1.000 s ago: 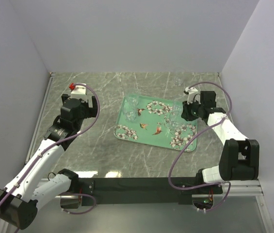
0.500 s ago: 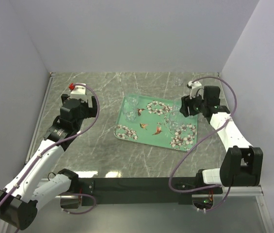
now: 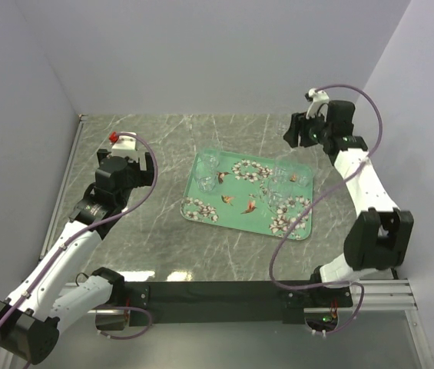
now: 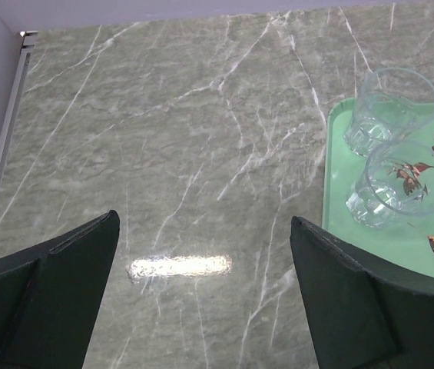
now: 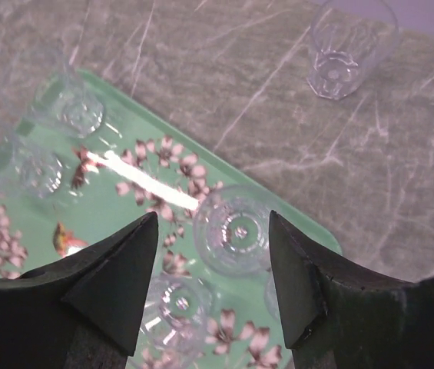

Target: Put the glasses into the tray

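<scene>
Left gripper (image 4: pixel 203 223) is wide open and empty, left of the tray (image 3: pixel 240 227). We count two glasses (image 4: pixel 393 184) at the tray's left end, more at its right. Right gripper (image 5: pixel 213 223) is open and empty, above the tray's far-right corner. One glass (image 5: pixel 351 50) beyond that corner is not yet in.

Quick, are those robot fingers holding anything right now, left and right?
Left gripper: fingers wide open, holding nothing.
Right gripper: fingers open, holding nothing.
</scene>
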{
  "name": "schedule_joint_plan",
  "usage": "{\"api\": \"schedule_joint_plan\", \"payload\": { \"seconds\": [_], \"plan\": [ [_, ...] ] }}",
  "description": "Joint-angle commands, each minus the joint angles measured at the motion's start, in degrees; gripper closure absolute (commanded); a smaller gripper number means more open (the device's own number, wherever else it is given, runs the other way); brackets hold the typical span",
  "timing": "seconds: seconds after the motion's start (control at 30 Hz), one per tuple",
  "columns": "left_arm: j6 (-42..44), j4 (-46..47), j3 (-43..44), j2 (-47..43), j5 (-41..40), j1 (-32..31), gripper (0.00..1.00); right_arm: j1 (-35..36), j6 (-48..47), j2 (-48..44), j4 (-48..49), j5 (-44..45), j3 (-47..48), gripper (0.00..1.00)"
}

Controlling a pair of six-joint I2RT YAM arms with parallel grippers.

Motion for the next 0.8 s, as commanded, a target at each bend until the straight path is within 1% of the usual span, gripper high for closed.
{"api": "schedule_joint_plan", "payload": {
  "seconds": [0.0,0.17,0.3,0.33,0.43,0.47,0.53,0.57,0.63,0.77],
  "plan": [
    [0.92,2.11,-0.11,-0.68,-0.71,0.09,0.01,0.23,8.13,6.75,0.01,-1.28,7.24,0.33],
    [1.10,2.02,-0.11,-0.07,-0.98,0.09,0.01,-0.74,17.08,18.25,-2.64,-1.55,19.45,0.33],
    [1.19,2.02,-0.11,0.55,-1.15,0.09,0.00,-1.27,21.84,25.04,-3.60,-0.50,26.76,0.32],
    [1.19,1.94,-0.20,0.90,-1.07,0.09,0.00,-1.27,22.46,26.53,-3.95,1.33,28.25,0.32],
    [1.28,1.85,-0.02,1.34,-1.33,0.09,0.01,-1.35,25.80,32.24,-5.97,6.69,37.28,0.30],
    [1.28,1.76,-0.11,1.25,-1.59,0.09,0.01,-1.27,27.89,34.95,-6.67,11.15,39.23,0.30],
    [1.45,1.85,-0.11,1.25,-1.94,0.09,0.01,-1.35,29.40,37.52,-8.26,15.04,43.53,0.29],
    [1.45,1.85,-0.11,1.25,-1.95,0.09,0.01,-1.35,30.54,39.18,-8.52,17.93,44.60,0.29],
    [1.45,1.85,-0.11,1.51,-1.86,0.09,0.01,-1.44,31.43,40.51,-8.18,20.06,45.75,0.28],
    [1.54,1.76,-0.02,1.78,-1.33,0.09,0.00,-1.44,34.59,42.10,-5.98,21.92,45.06,0.28]
  ]
}}
